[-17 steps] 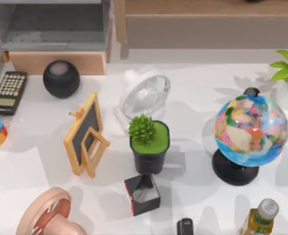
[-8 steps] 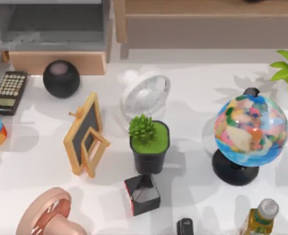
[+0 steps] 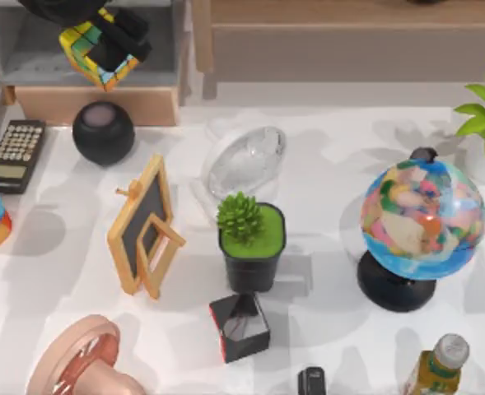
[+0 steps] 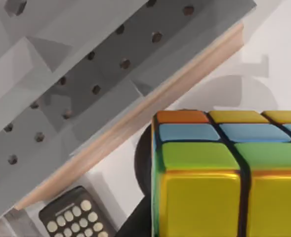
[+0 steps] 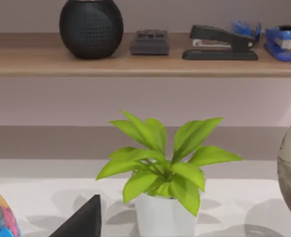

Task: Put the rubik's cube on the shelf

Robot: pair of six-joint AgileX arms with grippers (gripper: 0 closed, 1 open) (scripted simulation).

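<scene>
Left gripper (image 3: 102,45) at the top view's upper left, pinching the rubik's cube (image 3: 96,47) between dark fingers, cube tilted and held in the air in front of the grey cubby (image 3: 28,51). Left wrist view: cube (image 4: 229,173) close up, yellow, green, blue and orange tiles with dark lines between; beyond it the cubby's perforated grey panel (image 4: 86,84) with its wood edge, and a calculator (image 4: 76,217) on the white table. Below the cube in the top view: black round speaker (image 3: 103,132), calculator (image 3: 15,154) to its left. Shelf (image 3: 349,15) runs along the top right, well apart from the cube. Mid-table: small chalkboard easel (image 3: 146,226), clear fan (image 3: 244,160), potted succulent (image 3: 252,239), black-grey cube with red side (image 3: 240,327), globe (image 3: 423,220). Right wrist view: leafy plant in white pot (image 5: 162,182), shelf board (image 5: 145,61) above carrying a black speaker, staplers. Right gripper's state: cannot tell.
</scene>
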